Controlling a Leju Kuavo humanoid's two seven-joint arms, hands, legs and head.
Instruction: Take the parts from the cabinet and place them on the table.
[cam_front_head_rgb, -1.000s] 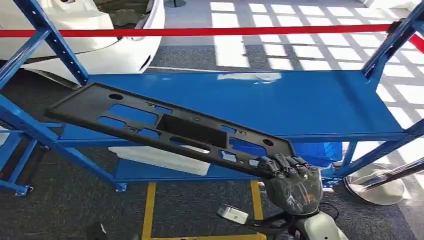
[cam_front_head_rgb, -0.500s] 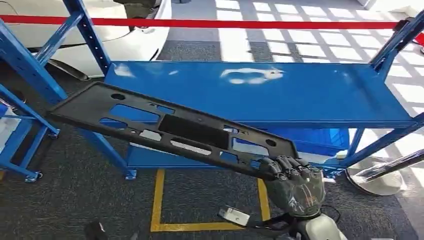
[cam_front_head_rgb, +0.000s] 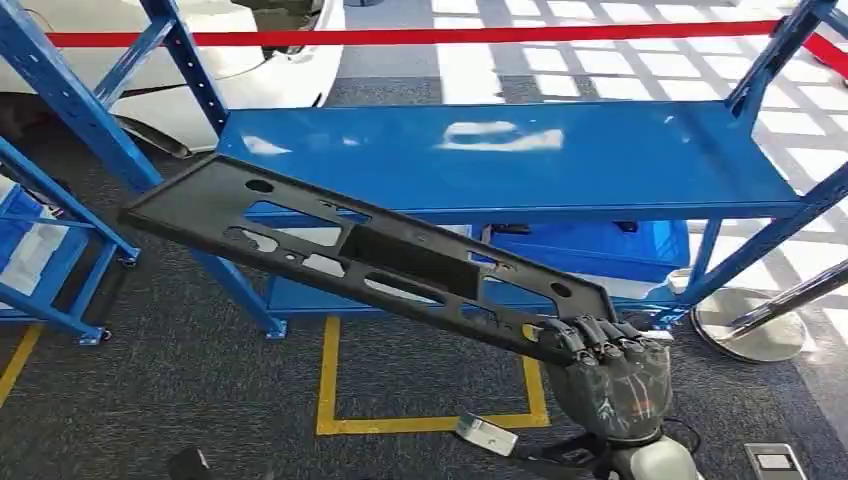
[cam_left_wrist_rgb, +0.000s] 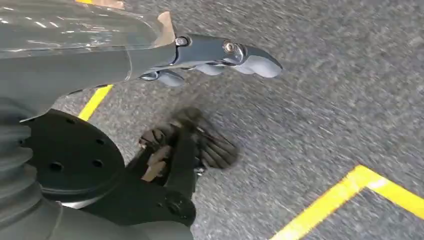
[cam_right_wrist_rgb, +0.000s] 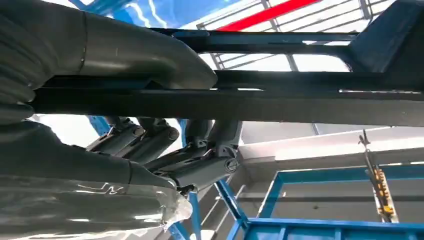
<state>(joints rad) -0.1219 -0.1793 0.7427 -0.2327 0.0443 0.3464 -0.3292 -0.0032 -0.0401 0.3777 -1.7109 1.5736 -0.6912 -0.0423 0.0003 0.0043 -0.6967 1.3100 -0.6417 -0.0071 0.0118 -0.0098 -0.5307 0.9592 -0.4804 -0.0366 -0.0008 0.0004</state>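
The blue shelving rack (cam_front_head_rgb: 500, 160) stands ahead, its top shelf a bare glossy sheet running between slanted blue uprights, with a red barrier tape (cam_front_head_rgb: 420, 37) stretched behind it. Under that shelf a blue plastic bin (cam_front_head_rgb: 590, 250) sits on the lower level. In front of the rack lies grey carpet with a yellow floor-tape rectangle (cam_front_head_rgb: 330, 380); a second blue frame (cam_front_head_rgb: 50, 270) stands at the left edge and a round stanchion base (cam_front_head_rgb: 750, 330) at the right.

The long black plastic panel (cam_front_head_rgb: 370, 255), pierced with cut-outs, hangs in the air in front of the rack's front edge, tilted so its far end rises toward the left upright and its near end drops to the right hand (cam_front_head_rgb: 610, 375). It overlaps the shelf's front edge in the head view, but whether it touches the shelf cannot be told. The right hand grips the panel's near corner, dark fingers (cam_front_head_rgb: 590, 335) wrapped over the top edge; in the right wrist view the thumb (cam_right_wrist_rgb: 150, 50) lies along the panel's rail (cam_right_wrist_rgb: 250, 102) with the fingers curled against it from the other side.

The left hand (cam_left_wrist_rgb: 210, 52) hangs low over the carpet, fingers extended together, holding nothing.

Compared with a second ago, the whole scene has shifted: the rack sits further right and the yellow rectangle shows fully, so the camera has moved. The panel stays in the same grip.
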